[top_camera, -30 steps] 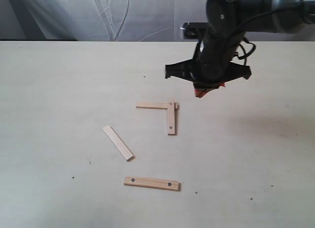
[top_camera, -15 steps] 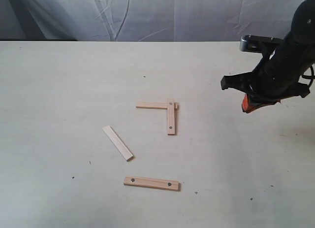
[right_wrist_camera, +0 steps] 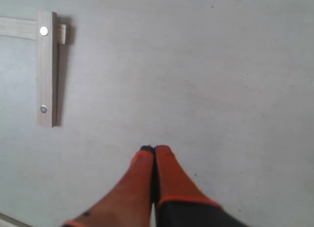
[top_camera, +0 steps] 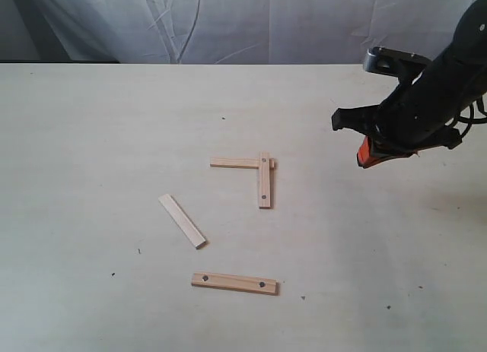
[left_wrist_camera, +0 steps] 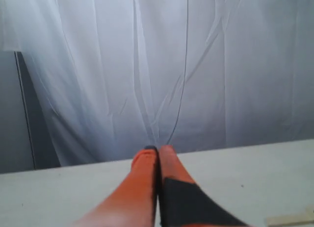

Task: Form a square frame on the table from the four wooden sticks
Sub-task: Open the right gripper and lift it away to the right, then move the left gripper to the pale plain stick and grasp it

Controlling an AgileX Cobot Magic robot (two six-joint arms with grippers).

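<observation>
Four wooden sticks lie on the table [top_camera: 91, 139]. A plain stick [top_camera: 235, 163] and a holed stick [top_camera: 264, 180] meet in an L with an overlapped corner. The same holed stick [right_wrist_camera: 47, 69] and plain stick [right_wrist_camera: 18, 28] show in the right wrist view. Another plain stick [top_camera: 183, 220] lies slanted to the left. A second holed stick [top_camera: 234, 282] lies nearer the front. My right gripper [top_camera: 365, 156] [right_wrist_camera: 153, 149] hovers shut and empty, right of the L. My left gripper [left_wrist_camera: 158, 149] is shut and empty, facing the curtain; it is out of the exterior view.
A white curtain [top_camera: 228, 25] hangs behind the table's far edge. A strip end [left_wrist_camera: 294, 218] shows at the corner of the left wrist view. Tiny dark specks [top_camera: 303, 297] dot the surface.
The right arm swung from above the L corner out to the right, then edged slightly back left. The sticks have not moved.
</observation>
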